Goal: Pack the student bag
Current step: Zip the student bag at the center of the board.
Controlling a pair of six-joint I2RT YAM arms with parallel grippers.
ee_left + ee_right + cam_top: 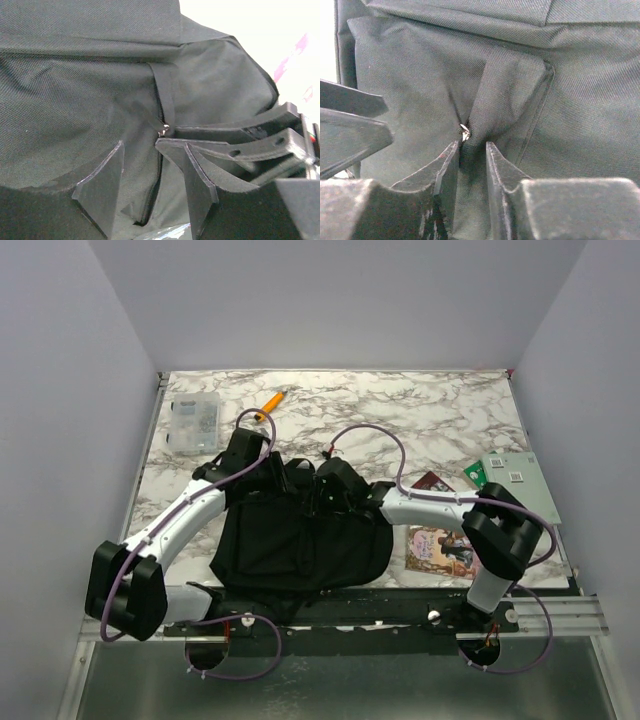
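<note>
Centrally, student bag [415,75] fold between closing right claw [472,167] fingers [496,172].

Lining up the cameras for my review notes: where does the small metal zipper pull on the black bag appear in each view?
Top external: too small to make out on the student bag.
Left wrist: zipper pull near centre, just above the left gripper.
Right wrist: near centre, just above the right gripper.
Shared landmark: the student bag's black fabric, in all three.
</note>
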